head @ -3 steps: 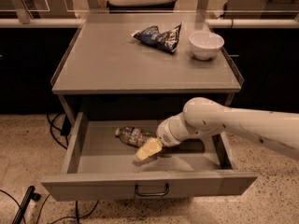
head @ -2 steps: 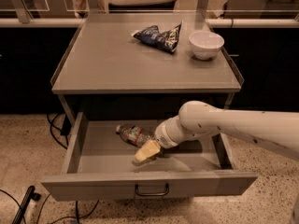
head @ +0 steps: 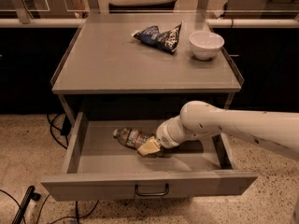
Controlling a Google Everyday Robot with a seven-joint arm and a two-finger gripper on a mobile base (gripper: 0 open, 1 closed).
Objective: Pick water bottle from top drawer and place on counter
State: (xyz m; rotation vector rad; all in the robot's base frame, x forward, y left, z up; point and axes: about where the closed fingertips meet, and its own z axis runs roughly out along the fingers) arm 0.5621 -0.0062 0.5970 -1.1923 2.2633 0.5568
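The water bottle lies on its side in the open top drawer, left of centre, with its cap end pointing left. My gripper is down inside the drawer at the bottle's right end and covers that end. My pale arm reaches in from the right over the drawer's right side. The counter is the grey top directly above the drawer.
A dark blue snack bag and a white bowl sit at the back right of the counter. The drawer has a curved handle on its front panel. Cables lie on the speckled floor at the left.
The arm has shifted only slightly. The gripper stays at the bottle's right end, and the bottle has shifted slightly to the left.
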